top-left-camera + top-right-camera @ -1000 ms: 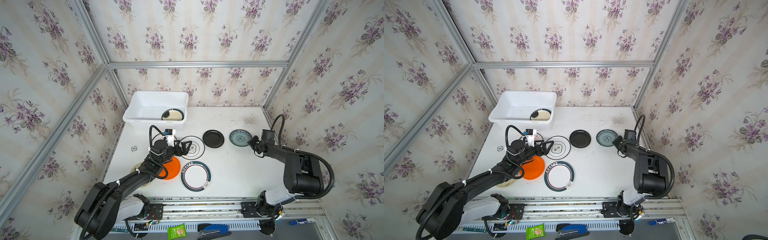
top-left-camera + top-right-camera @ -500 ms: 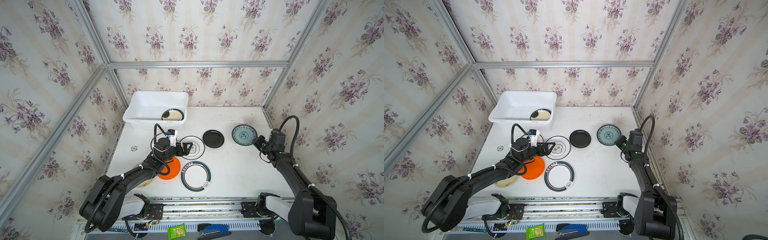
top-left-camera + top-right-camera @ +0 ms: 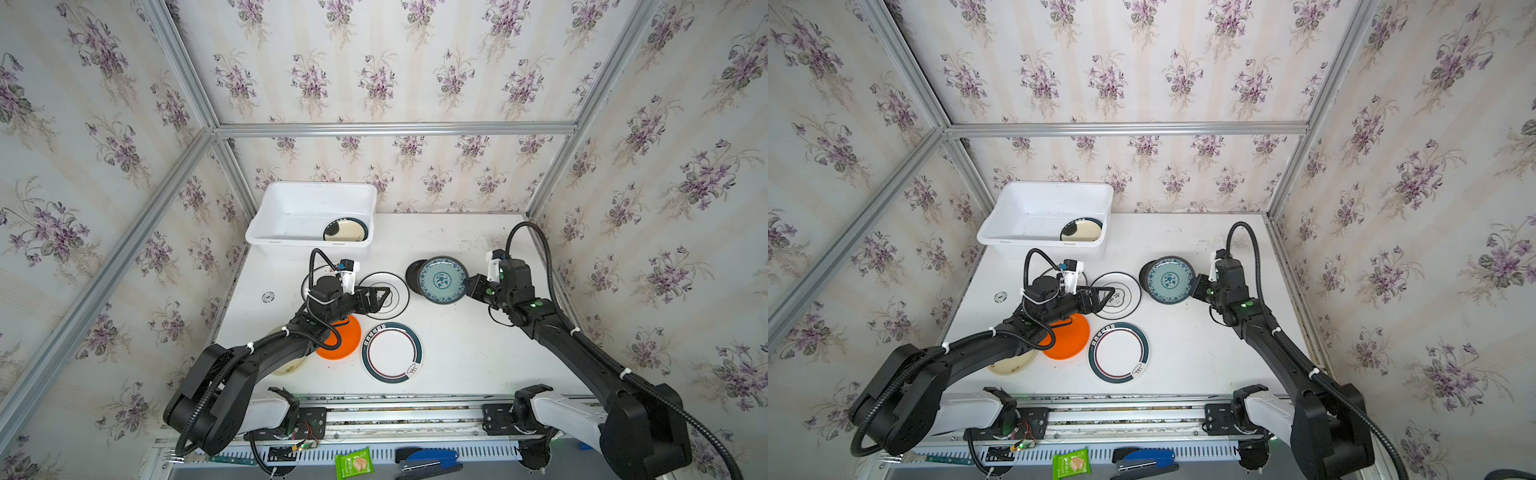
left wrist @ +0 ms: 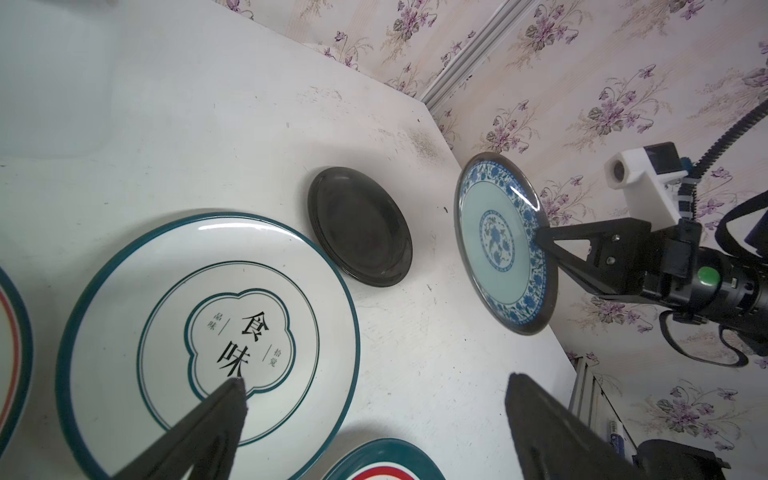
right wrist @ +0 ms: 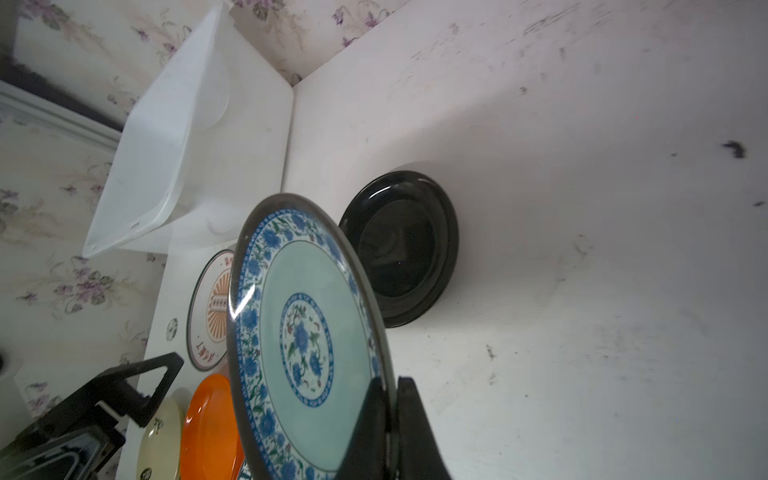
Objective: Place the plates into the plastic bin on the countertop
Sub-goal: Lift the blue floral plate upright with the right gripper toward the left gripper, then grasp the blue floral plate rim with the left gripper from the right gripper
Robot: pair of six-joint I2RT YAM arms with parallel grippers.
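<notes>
Bare countertop [image 3: 436, 237] lies between the black plate [image 3: 411, 276] and the plastic bin [image 3: 299, 199].

1. White plate with teal rim [image 4: 232, 332]: the centre emblem bears the large black characters 食味, with small 品味 on one side and small 拾觉 on the other.
2. Teal-banded plate [image 3: 392, 352]: a short line of characters on the rim band, too small to read in a top view.
3. Sunburst plate [image 5: 212, 307]: red characters near the rim, blurred and unreadable.
4. Green packet [image 3: 354, 463]: printing illegible.
</notes>
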